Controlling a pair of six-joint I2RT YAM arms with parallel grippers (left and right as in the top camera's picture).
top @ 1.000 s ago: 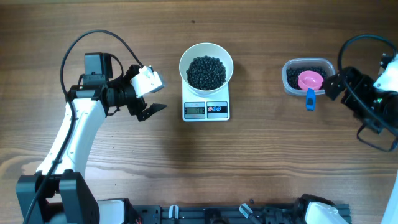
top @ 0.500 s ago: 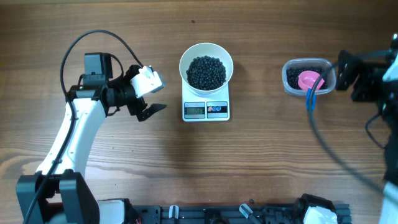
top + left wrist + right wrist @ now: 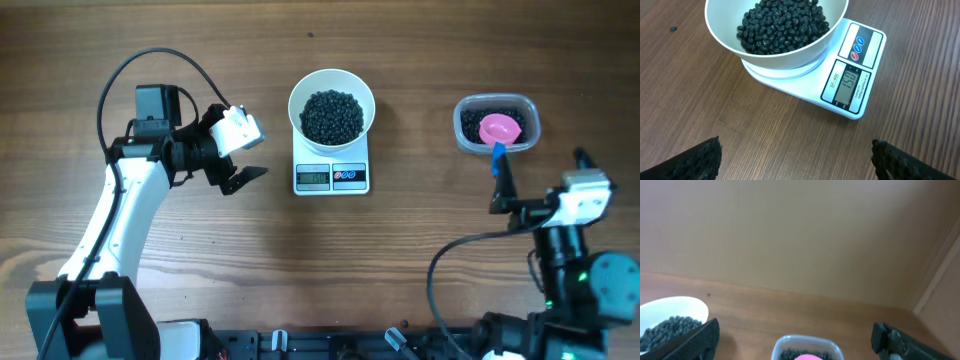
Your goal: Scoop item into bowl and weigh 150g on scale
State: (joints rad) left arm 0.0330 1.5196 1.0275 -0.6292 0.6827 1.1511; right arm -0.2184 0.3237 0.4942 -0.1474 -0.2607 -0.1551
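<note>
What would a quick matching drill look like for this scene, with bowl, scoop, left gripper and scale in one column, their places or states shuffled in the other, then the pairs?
Column one:
1. bowl
2. pink scoop
3. left gripper
4. scale

Column two:
a. open, empty, left of the scale
b. lying in the clear tub
c. white, beneath the bowl
d. on the scale, full of black beans

Pairs: 1-d, 2-b, 3-a, 4-c.
</note>
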